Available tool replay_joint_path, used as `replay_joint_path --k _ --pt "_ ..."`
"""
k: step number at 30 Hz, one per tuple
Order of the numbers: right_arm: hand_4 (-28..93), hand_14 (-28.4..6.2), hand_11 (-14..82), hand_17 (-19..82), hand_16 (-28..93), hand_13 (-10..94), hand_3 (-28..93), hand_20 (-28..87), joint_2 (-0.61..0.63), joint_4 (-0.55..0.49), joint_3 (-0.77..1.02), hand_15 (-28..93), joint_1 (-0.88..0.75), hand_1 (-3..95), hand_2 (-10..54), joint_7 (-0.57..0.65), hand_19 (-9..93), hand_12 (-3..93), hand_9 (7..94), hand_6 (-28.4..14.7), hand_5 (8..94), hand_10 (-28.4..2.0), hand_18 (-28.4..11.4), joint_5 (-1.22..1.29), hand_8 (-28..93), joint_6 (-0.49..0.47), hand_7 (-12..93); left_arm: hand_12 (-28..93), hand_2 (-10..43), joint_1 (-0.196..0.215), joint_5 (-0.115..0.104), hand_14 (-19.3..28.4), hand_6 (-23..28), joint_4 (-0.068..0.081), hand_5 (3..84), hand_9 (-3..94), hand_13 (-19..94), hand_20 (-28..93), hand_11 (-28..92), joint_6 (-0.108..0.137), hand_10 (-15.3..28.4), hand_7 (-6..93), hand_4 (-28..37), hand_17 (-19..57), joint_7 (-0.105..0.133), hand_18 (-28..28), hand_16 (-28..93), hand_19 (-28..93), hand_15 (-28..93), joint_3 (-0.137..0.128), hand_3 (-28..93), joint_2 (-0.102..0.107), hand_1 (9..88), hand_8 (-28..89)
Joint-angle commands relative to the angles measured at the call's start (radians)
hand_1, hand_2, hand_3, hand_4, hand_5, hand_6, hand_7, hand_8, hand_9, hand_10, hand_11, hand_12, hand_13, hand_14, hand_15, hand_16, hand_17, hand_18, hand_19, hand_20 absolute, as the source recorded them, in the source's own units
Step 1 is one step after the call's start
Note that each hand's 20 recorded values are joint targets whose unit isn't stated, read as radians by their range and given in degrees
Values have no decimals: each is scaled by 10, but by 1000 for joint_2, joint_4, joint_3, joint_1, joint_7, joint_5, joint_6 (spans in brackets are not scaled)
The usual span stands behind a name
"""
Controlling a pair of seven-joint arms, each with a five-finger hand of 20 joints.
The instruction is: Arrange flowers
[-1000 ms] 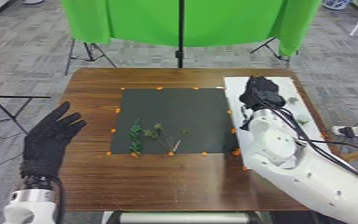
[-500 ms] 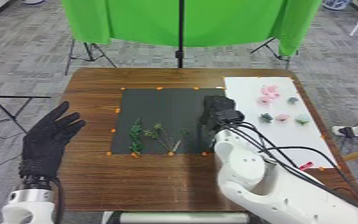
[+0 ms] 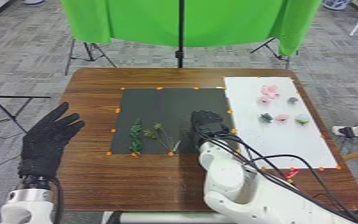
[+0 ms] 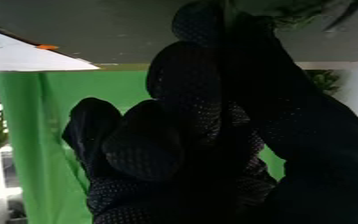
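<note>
Starting at the near side of the bench (image 3: pixel 158 185), there's a small red thing (image 3: pixel 291 173) close beside the right arm. A little farther on, the left hand (image 3: pixel 47 137) is at the bench's left edge, wide, fingers spread. Over on the dark mat (image 3: pixel 158 107), in its near part, lie a leafy green sprig (image 3: pixel 135 137) and, just right of it, some thin sprigs (image 3: pixel 158 134) with pale stems. And here's the right hand (image 3: pixel 209 125), over the mat's right side: narrow, fingers curled in, though whether it holds anything I can't tell. The right wrist view puts greenery (image 4: pixel 300 12) near those fingertips. Across to the white sheet (image 3: pixel 273 145) on the bench's right side, and the flowers: a nearer row of three, dark green (image 3: pixel 265 118), pink (image 3: pixel 281 118) and pale green (image 3: pixel 302 120), side by side. Beyond them sit two pink ones, a smaller (image 3: pixel 264 100) and a bigger (image 3: pixel 270 91) just past it, with a grey one (image 3: pixel 292 100) off to their right. Orange bits of tape (image 3: pixel 159 88) dot the edges of mat and sheet. Past the bench, a green cloth (image 3: pixel 189 22) hangs by a black pole (image 3: pixel 181 55) over grey floor (image 3: pixel 140 52).
</note>
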Motion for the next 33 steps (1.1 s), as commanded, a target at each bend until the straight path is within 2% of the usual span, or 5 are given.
replay_joint_path --k 1,13,16,28,33 --pt "-281 -95 529 438 179 785 739 636 -5 0 13 832 -11 540 -95 28 932 272 850 -48 882 -116 -282 -19 127 -12 216 132 93 11 5 258 101 -2 396 378 260 246 277 -6 203 120 -202 -82 -10 234 -68 493 537 6 762 -8 252 -83" --pt "-282 -121 585 426 167 739 720 631 -10 -42 58 843 -33 440 -95 41 932 217 769 -68 795 -161 -284 -32 22 -117 220 132 93 13 8 258 102 -3 397 377 260 246 276 -9 204 121 -198 -82 -16 234 -69 493 537 2 762 -13 255 -83" --pt "-281 -127 591 426 162 730 732 635 10 -59 64 846 -35 401 -95 38 932 218 748 -76 776 -173 -284 -41 -101 -108 229 132 93 16 5 257 102 -4 398 378 261 245 276 -3 205 120 -196 -82 -10 234 -69 493 537 1 764 -11 253 -83" --pt "-271 -150 592 406 156 690 716 639 136 -191 285 852 -92 360 -95 8 932 211 707 -90 757 -190 -284 39 -103 -6 222 132 94 14 -6 259 102 0 398 381 263 245 278 4 205 120 -195 -82 20 234 -69 493 537 15 763 7 255 -83" --pt "-254 -172 399 320 105 592 765 511 211 -153 447 796 -139 394 -95 -2 932 149 633 -63 643 -222 -284 192 -111 16 137 132 94 13 -20 259 103 2 398 379 263 245 277 10 205 120 -196 -82 32 234 -69 494 539 15 762 23 254 -83"
